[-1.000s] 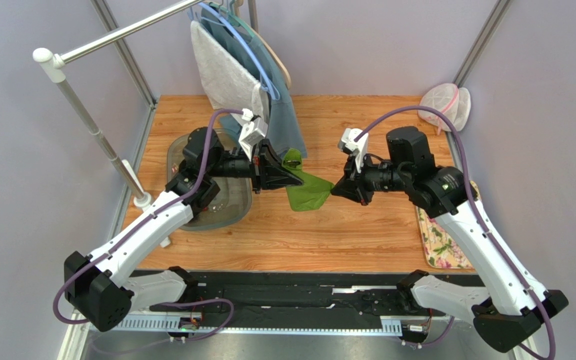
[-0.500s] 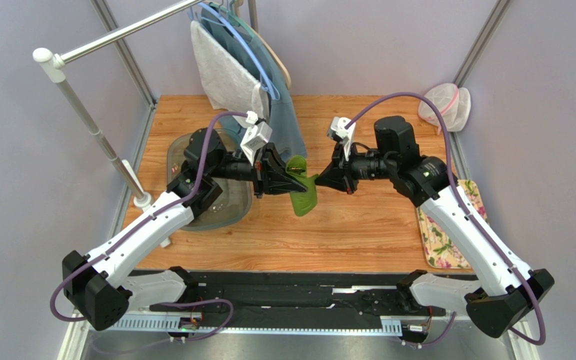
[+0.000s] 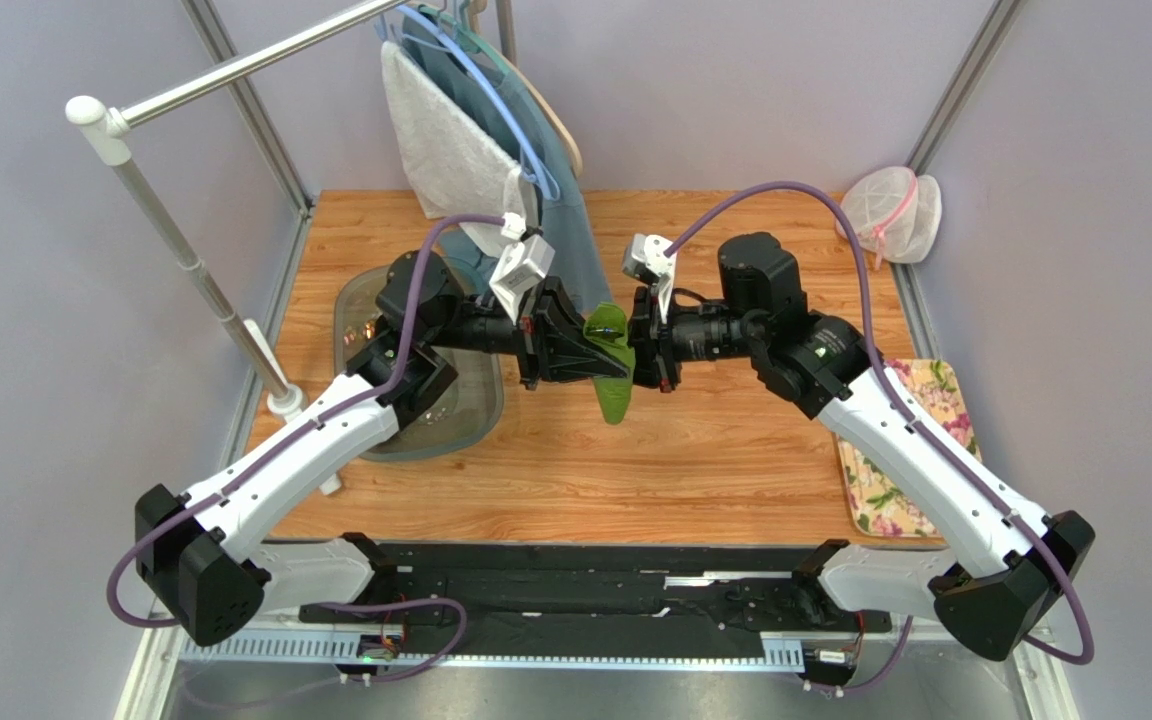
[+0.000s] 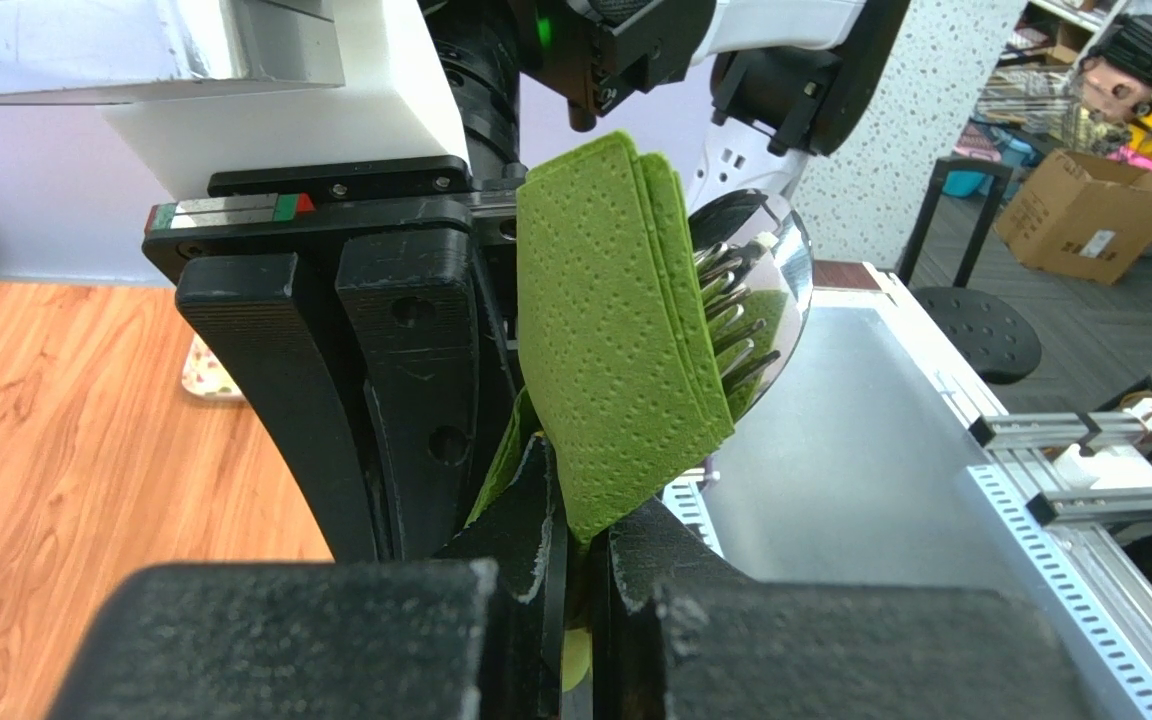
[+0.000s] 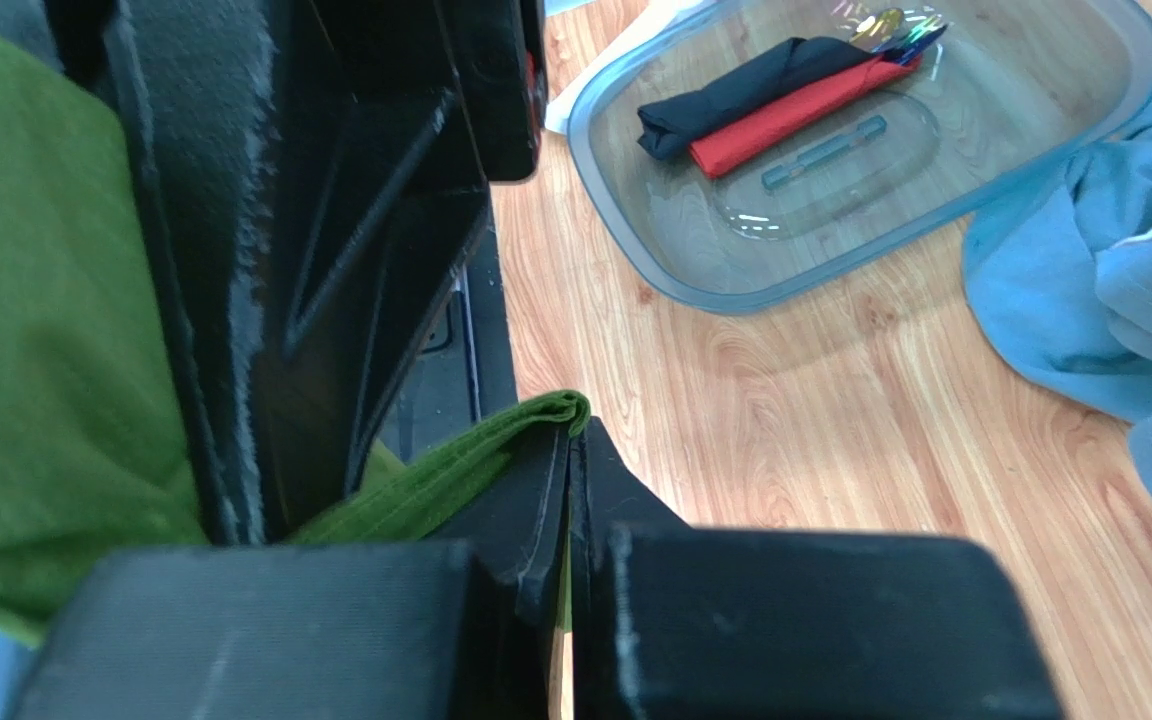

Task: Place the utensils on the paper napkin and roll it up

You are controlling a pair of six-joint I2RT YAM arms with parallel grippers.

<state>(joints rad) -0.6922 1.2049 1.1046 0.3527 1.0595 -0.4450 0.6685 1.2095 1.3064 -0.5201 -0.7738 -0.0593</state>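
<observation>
The green paper napkin [image 3: 609, 365] hangs folded in mid-air over the table, pinched between both grippers. My left gripper [image 3: 594, 354] is shut on its lower corner [image 4: 620, 330]. The metal utensils [image 4: 755, 293], fork tines and a spoon bowl, poke out from behind the fold. My right gripper [image 3: 639, 360] faces the left one, almost touching it, and is shut on a folded edge of the napkin [image 5: 462, 468]. In the right wrist view its tips [image 5: 570, 450] pinch that edge, with the left gripper's black fingers [image 5: 327, 225] right in front.
A clear plastic tub [image 3: 447, 435] at the left holds a black and a red roll [image 5: 778, 98]. A teal garment [image 3: 575, 240] hangs from the rack [image 3: 192, 278] at the back. A flowered mat [image 3: 898, 488] lies right, a mesh bag [image 3: 895, 210] back right.
My right gripper has swung left to meet the left one, which has edged right. The napkin has gone from a spread sheet to a narrow hanging fold between them.
</observation>
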